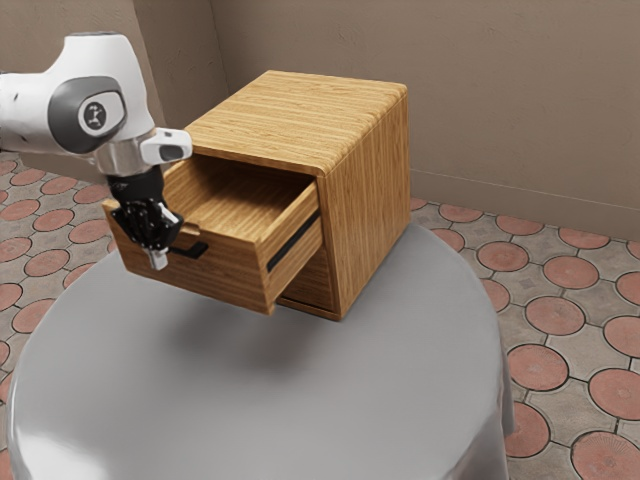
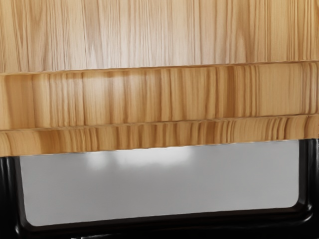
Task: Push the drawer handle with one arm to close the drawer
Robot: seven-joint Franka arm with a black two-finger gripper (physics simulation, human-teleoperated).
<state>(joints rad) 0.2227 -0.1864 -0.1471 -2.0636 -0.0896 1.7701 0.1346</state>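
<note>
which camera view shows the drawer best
The exterior view: it shows the drawer pulled out of the cabinet, with its front panel, one side and part of the inside. The wrist view shows a close piece of its wood beside the black handle, without the cabinet opening to judge by.

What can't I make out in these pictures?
- Exterior view: part of the black handle, hidden behind the gripper.
- Exterior view: most of the floor of the drawer, behind its front panel.
- Exterior view: the arm's base, cut off by the left edge.
- Exterior view: the cabinet's back, turned away.
- Wrist view: the handle's outer bar, partly cut off by the lower edge.
</note>
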